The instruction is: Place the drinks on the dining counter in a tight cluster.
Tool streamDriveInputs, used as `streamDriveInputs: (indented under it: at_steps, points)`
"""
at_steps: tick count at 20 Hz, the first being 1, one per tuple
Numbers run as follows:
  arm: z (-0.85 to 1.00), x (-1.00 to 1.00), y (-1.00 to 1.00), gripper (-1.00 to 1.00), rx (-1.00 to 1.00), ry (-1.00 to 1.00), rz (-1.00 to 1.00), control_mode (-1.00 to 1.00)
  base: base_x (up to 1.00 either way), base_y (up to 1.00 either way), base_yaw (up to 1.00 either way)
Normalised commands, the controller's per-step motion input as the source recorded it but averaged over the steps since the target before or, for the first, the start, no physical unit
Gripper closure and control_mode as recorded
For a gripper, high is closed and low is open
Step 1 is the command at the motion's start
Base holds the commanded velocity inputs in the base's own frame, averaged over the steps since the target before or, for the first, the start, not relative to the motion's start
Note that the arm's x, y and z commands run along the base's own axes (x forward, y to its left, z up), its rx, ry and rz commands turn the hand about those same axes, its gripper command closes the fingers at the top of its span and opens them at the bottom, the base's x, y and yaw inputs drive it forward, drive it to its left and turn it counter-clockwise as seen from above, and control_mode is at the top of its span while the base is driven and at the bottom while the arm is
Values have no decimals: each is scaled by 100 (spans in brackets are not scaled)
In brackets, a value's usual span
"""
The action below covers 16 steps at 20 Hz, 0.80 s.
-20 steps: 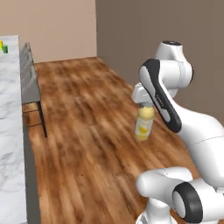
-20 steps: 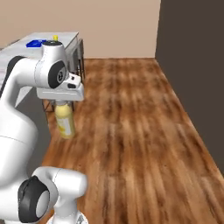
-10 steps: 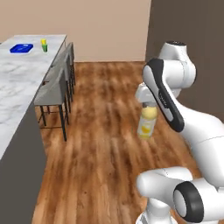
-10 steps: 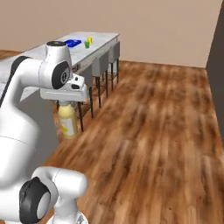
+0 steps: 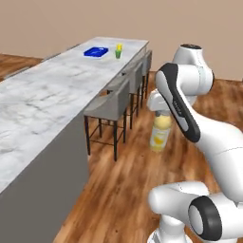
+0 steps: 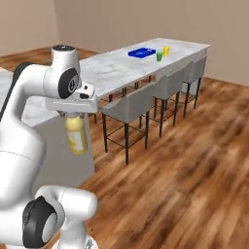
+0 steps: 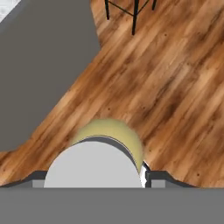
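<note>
My gripper (image 5: 160, 112) is shut on the neck of the stout yellow juice bottle (image 5: 160, 133), which hangs upright in the air above the wooden floor. From the other side the bottle (image 6: 76, 137) hangs under the gripper (image 6: 73, 113). In the hand view its pale cap (image 7: 93, 163) sits between the fingertips (image 7: 154, 176). The dining counter (image 5: 45, 102), a long white marble slab with a grey side, runs along my left, and the bottle is beside it, off the slab. The green glass bottle and the clear blue-capped one are out of view.
Grey stools (image 5: 109, 105) line the counter's near side, between the arm and the slab. At the far end lie a blue tray (image 5: 96, 51) and small green and yellow cups (image 5: 118, 51). The counter's grey end wall (image 7: 39, 65) stands close by. Open wooden floor (image 6: 194, 160) spreads to the right.
The whole scene has shifted as the base turned: the dining counter and stools have swung into fuller, closer view. The bottle stays held in the gripper at about the same height.
</note>
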Motion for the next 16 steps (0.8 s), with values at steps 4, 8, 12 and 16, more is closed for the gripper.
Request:
streamDriveInputs:
  at_steps: [4, 8, 12, 16]
  points:
    - [0, 0, 0, 100, 0, 0, 0, 100, 100, -15, 77]
    - [0, 0, 0, 100, 0, 0, 0, 100, 100, -17, 77]
    - [0, 0, 0, 100, 0, 0, 0, 100, 100, -22, 75]
    - [0, 0, 0, 100, 0, 0, 0, 100, 100, -52, 68]
